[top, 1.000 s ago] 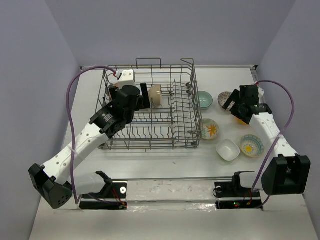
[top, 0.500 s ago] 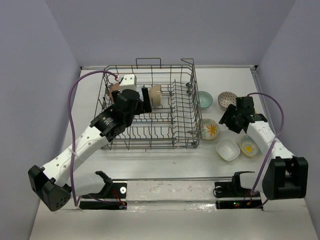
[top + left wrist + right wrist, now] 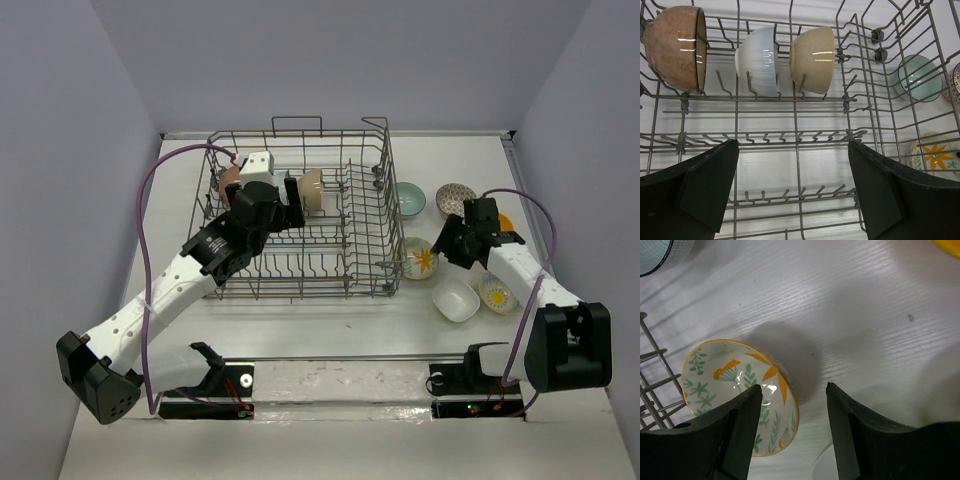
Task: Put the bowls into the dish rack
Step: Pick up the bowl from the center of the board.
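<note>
Just swung the right gripper point(image 3: 792, 400) away from the far bowls, and now I'm hanging it over the floral bowl point(image 3: 725, 375), which is sitting on the table point(image 3: 865, 305) just beside the dish rack point(image 3: 392, 215), on its right side. The jaws are narrowing from wide open to about halfway, straddling the rim but not pinching yet, so nothing's held. The left gripper point(image 3: 792, 155) is staying wide open and empty above the rack, near the three bowls point(image 3: 757, 60) already standing in the tines. I'm guessing floral's going in fourth

The right arm point(image 3: 515, 265) hides most of the orange-yellow bowl point(image 3: 506, 221).
</note>
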{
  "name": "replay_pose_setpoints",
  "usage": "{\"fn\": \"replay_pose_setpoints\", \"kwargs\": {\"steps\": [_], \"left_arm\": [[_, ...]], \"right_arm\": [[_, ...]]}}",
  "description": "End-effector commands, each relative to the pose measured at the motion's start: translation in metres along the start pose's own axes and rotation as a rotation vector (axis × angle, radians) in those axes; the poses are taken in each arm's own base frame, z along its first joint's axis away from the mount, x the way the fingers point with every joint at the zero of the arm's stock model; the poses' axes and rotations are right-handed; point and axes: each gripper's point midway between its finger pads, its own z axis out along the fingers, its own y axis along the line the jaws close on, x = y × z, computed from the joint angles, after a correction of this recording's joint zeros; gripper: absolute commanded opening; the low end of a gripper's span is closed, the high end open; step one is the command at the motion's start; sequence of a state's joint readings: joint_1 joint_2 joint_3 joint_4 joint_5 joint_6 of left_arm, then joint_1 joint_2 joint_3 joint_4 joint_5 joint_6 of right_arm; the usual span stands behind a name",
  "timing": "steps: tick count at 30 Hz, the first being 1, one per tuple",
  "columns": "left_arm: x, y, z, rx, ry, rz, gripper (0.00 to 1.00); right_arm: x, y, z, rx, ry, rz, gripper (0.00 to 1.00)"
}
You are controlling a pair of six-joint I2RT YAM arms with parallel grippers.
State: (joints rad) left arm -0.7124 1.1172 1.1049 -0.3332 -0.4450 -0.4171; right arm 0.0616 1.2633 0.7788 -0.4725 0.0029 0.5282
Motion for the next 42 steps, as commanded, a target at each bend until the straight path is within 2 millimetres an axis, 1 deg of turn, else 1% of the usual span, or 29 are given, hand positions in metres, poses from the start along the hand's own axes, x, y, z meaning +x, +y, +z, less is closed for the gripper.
{"fn": "replay_pose_setpoints", "kwargs": {"steps": [1,3,6,8,11,13,19,21,26,27,30,32,33,34,37,38,41,42], "left_arm": [[-0.009,-0.005,-0.003,0.024,-0.037,-0.039,0.99],[-0.009,-0.006,-0.003,0.024,-0.036,-0.039,0.99],[-0.007,-0.006,-0.001,0.025,-0.029,-0.04,0.99],[-0.004,-0.01,0.001,0.037,-0.019,-0.04,0.99],[-0.002,-0.012,0.003,0.044,-0.012,-0.042,0.99],[-0.001,-0.013,0.004,0.045,-0.008,-0.042,0.99],[0.0,-0.014,0.006,0.047,0.001,-0.04,0.99],[0.003,-0.015,0.007,0.048,0.012,-0.038,0.99],[0.006,-0.016,0.01,0.05,0.022,-0.038,0.99],[0.007,-0.017,0.01,0.051,0.027,-0.039,0.99],[0.008,-0.019,0.011,0.06,0.032,-0.042,0.99],[0.009,-0.021,0.011,0.065,0.035,-0.046,0.99],[0.01,-0.02,0.011,0.064,0.038,-0.045,0.99],[0.01,-0.021,0.011,0.065,0.038,-0.048,0.99],[0.011,-0.02,0.012,0.061,0.041,-0.048,0.99],[0.012,-0.019,0.012,0.059,0.041,-0.049,0.99],[0.012,-0.021,0.012,0.065,0.043,-0.053,0.99],[0.013,-0.022,0.012,0.068,0.045,-0.055,0.99]], "right_arm": [[-0.002,0.012,0.006,-0.048,-0.019,-0.025,0.6],[0.002,0.013,0.009,-0.049,-0.013,-0.031,0.6],[0.007,0.012,0.012,-0.053,-0.006,-0.027,0.57],[0.009,0.011,0.014,-0.053,0.001,-0.025,0.57],[0.012,0.01,0.018,-0.053,0.009,-0.025,0.53],[0.015,0.009,0.02,-0.054,0.016,-0.024,0.52],[0.014,0.012,0.024,-0.067,0.016,-0.018,0.48],[0.015,0.014,0.026,-0.077,0.022,-0.017,0.43],[0.011,0.016,0.027,-0.078,0.007,-0.006,0.38],[0.011,0.016,0.028,-0.082,0.008,-0.006,0.36],[0.014,0.017,0.03,-0.088,0.015,-0.003,0.33],[0.018,0.016,0.033,-0.086,0.029,-0.003,0.27],[0.017,0.017,0.033,-0.09,0.028,-0.003,0.22],[0.018,0.016,0.033,-0.091,0.03,-0.001,0.2],[0.015,0.019,0.03,-0.099,0.018,0.001,0.14],[0.01,0.02,0.024,-0.102,0.0,0.004,0.12],[0.002,0.016,0.015,-0.074,-0.039,0.005,0.09],[-0.003,0.015,0.009,-0.061,-0.05,-0.002,0.09]]}}
